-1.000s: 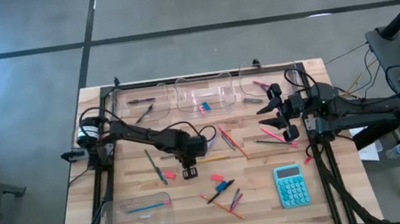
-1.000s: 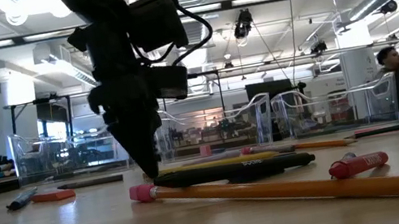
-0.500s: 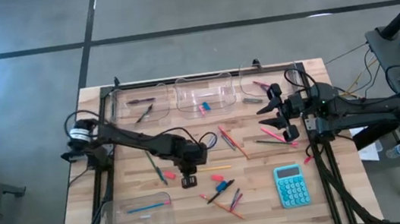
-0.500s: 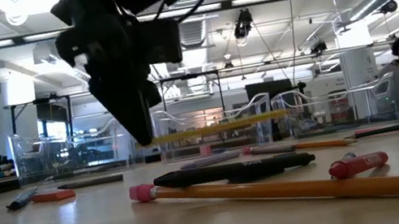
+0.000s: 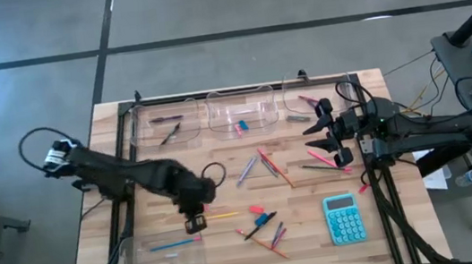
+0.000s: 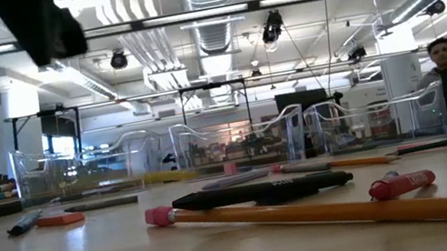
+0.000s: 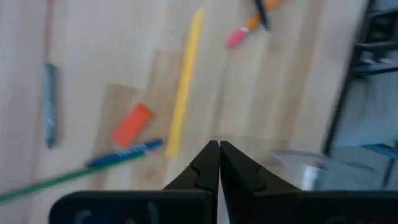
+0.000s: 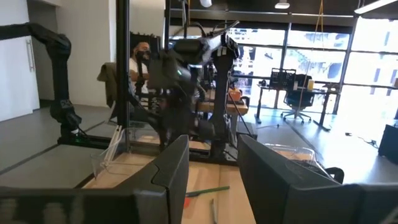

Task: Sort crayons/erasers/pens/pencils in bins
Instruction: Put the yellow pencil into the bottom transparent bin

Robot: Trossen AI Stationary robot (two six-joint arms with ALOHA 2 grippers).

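left gripper (image 5: 195, 224) shut, holding nothing, just above the near-left bin (image 5: 163, 260) rim; yellow pencil (image 5: 222, 216) lies on bare table beside it. right gripper (image 5: 325, 133) open, parked at right edge.

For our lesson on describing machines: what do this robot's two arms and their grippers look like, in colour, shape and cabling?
Both arms are black, built of jointed tubular segments. The left arm has a looping black cable near its wrist and a white-marked joint at its base end. Its left gripper has two dark, wedge-shaped fingers tapering to points. The right gripper has broad, flat, matte black fingers.
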